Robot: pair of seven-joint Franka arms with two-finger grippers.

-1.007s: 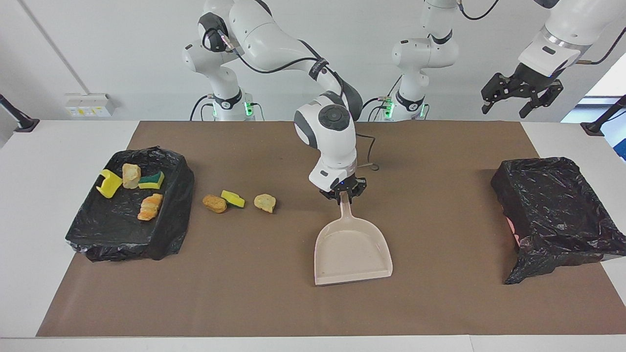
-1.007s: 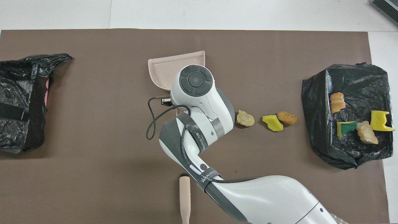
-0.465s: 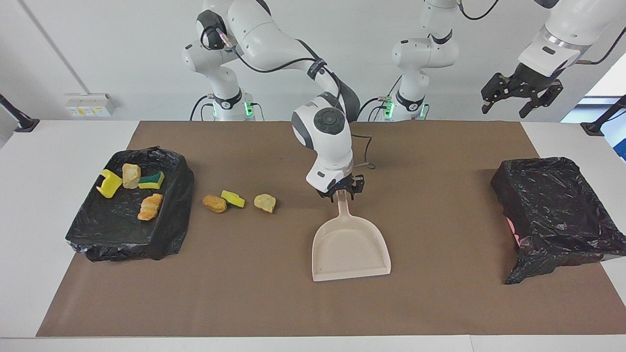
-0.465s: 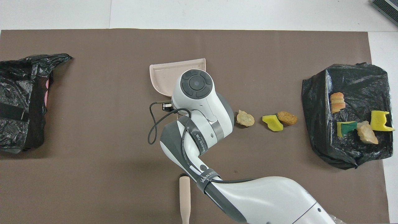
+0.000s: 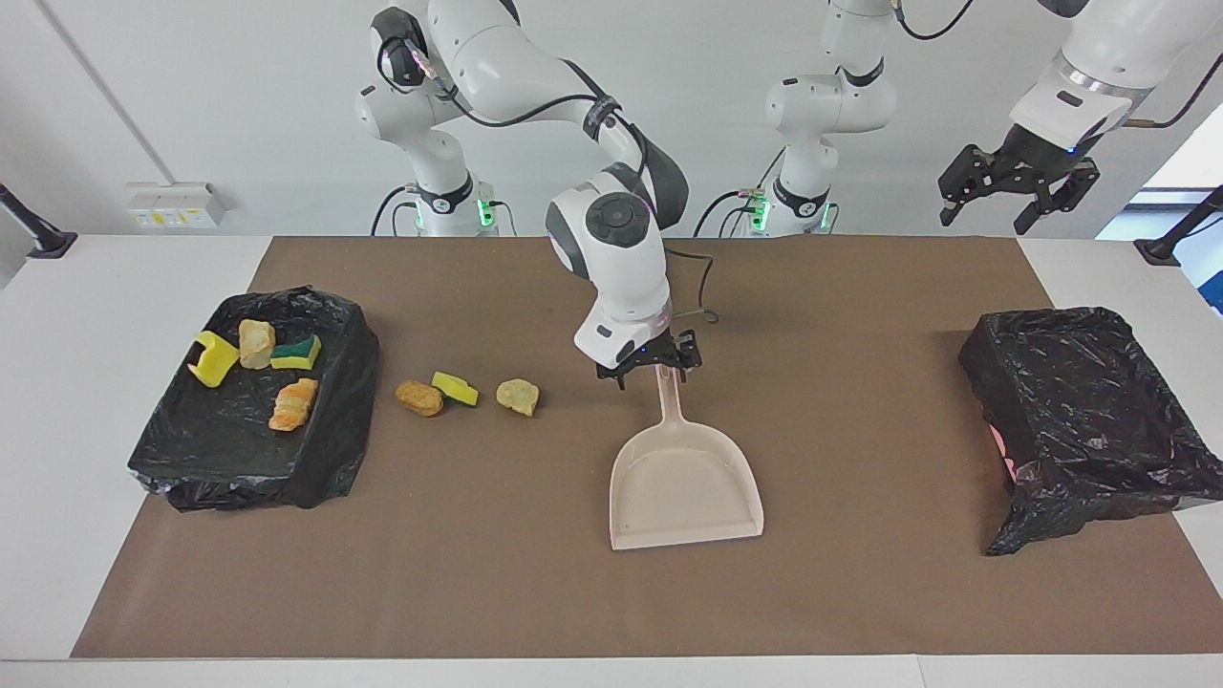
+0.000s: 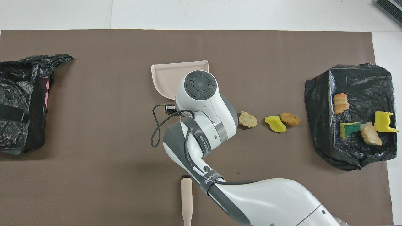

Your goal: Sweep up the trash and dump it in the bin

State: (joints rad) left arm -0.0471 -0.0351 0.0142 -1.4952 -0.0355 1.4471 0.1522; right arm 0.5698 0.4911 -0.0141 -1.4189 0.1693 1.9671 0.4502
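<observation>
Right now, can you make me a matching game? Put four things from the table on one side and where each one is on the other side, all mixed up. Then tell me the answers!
Things:
1. dustpan
2. green-and-yellow sponge
3. left tool
4. beige handle

Places:
A. in the black-lined bin at the right arm's end of the table
B. up in the air, toward the left arm's end of the table
C. flat on the middle of the brown mat
D. at the mat's edge nearest the robots

Pairs: 1-C, 2-A, 3-B, 4-D
</observation>
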